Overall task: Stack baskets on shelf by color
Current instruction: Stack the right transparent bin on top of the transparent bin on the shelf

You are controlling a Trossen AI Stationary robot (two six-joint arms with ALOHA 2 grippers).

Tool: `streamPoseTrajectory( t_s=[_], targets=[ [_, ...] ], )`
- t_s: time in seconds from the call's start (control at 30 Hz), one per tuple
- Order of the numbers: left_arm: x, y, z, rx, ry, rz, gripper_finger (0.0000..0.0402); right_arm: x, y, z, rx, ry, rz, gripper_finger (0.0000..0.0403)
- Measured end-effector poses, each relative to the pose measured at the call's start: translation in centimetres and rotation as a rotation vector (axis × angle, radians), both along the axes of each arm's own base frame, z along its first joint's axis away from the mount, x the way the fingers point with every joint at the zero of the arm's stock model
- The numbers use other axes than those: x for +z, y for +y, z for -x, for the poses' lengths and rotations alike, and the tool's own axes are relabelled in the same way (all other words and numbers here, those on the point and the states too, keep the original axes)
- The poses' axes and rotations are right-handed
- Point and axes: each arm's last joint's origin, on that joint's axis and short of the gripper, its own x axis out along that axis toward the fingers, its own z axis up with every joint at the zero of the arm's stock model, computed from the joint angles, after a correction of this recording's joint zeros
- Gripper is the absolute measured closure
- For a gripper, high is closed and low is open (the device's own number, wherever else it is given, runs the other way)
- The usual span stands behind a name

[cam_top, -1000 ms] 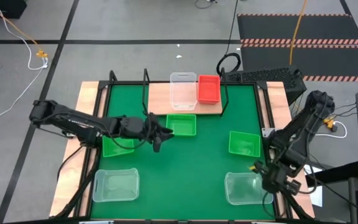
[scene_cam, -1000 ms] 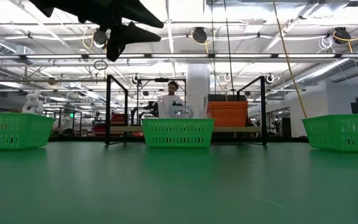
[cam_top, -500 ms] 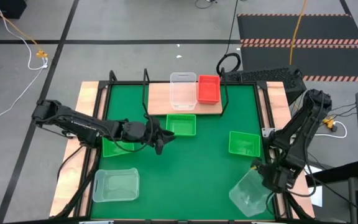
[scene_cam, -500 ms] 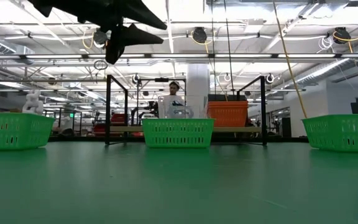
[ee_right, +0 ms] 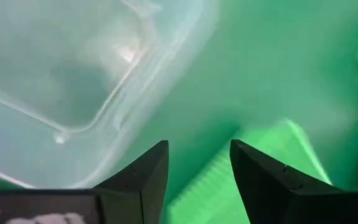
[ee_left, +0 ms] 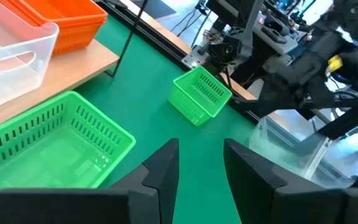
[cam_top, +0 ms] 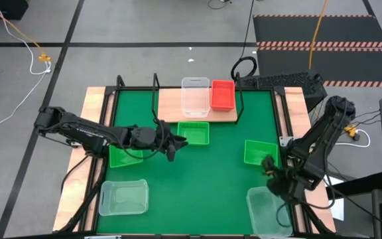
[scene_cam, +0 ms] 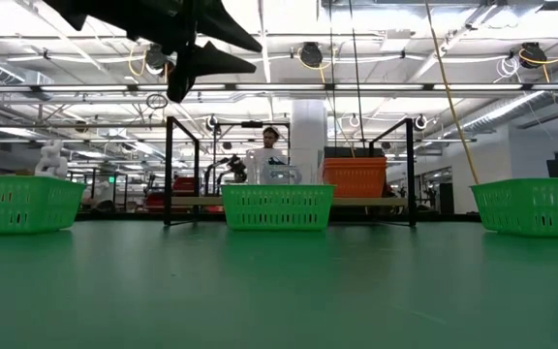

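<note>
Under the gaping right gripper [cam_top: 270, 174], 1 see-through ribbed clear basket [cam_top: 268, 211].

Shelf [cam_top: 171, 106] w/ clear basket [cam_top: 195, 95] beside red basket [cam_top: 223, 95].

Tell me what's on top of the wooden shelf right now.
On the shelf sit a clear basket and a red basket, side by side. Whether either is a stack of several can't be told. No green basket is on it.

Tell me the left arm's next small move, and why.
Probably ease the left gripper, fingers open and empty, toward the near rim of the green basket in front of the shelf. The wrist view shows that basket right beside its fingertips, and no green basket is shelved.
</note>
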Motion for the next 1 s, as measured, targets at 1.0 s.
streamPoseTrajectory(
  t_s=[1.0],
  targets=[
    [0.0,2.9,-0.2,-0.101,0.033,-0.2,0.0275,3.3,0.0,-4.6,-1.518,0.171,-1.015,0.027]
  ],
)
